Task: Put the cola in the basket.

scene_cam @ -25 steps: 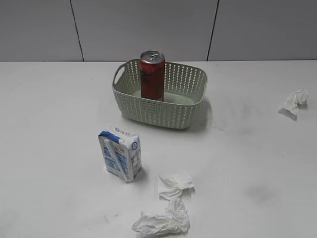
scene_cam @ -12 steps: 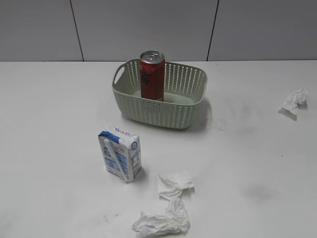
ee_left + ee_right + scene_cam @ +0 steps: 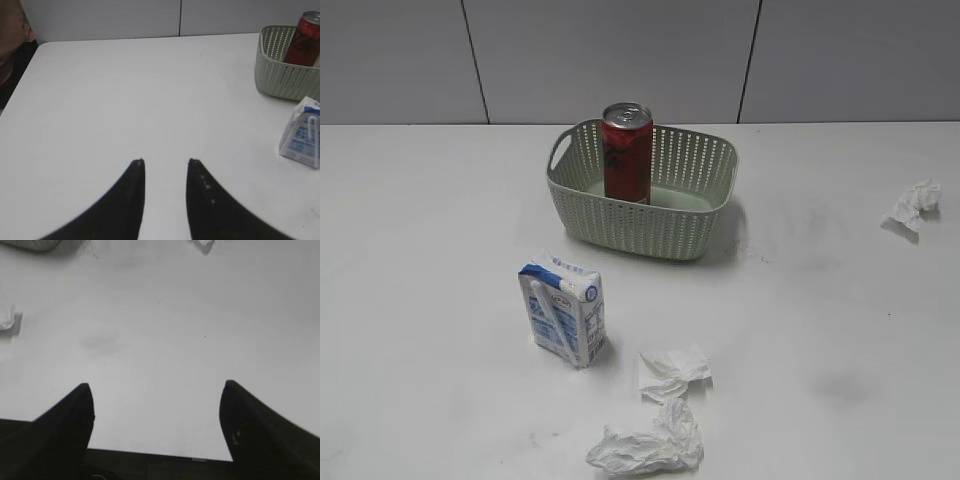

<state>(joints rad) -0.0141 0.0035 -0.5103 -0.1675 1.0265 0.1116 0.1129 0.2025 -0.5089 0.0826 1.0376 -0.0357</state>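
Nothing has moved since the earlier frames: the cola point(image 3: 627, 152) stands upright inside the basket point(image 3: 640, 225), and we judge the task done.

Both arms are drawn back off the scene. Our left gripper point(image 3: 165, 161) has its fingers parted a little over bare table, holding nothing; our right gripper point(image 3: 156, 390) is spread wide and empty too. The next move, we think, calls only for staying clear. On the white table point(image 3: 820, 320) sit a milk carton point(image 3: 564, 309) and crumpled tissues point(image 3: 650, 440); a grey panelled wall point(image 3: 620, 60) stands behind.
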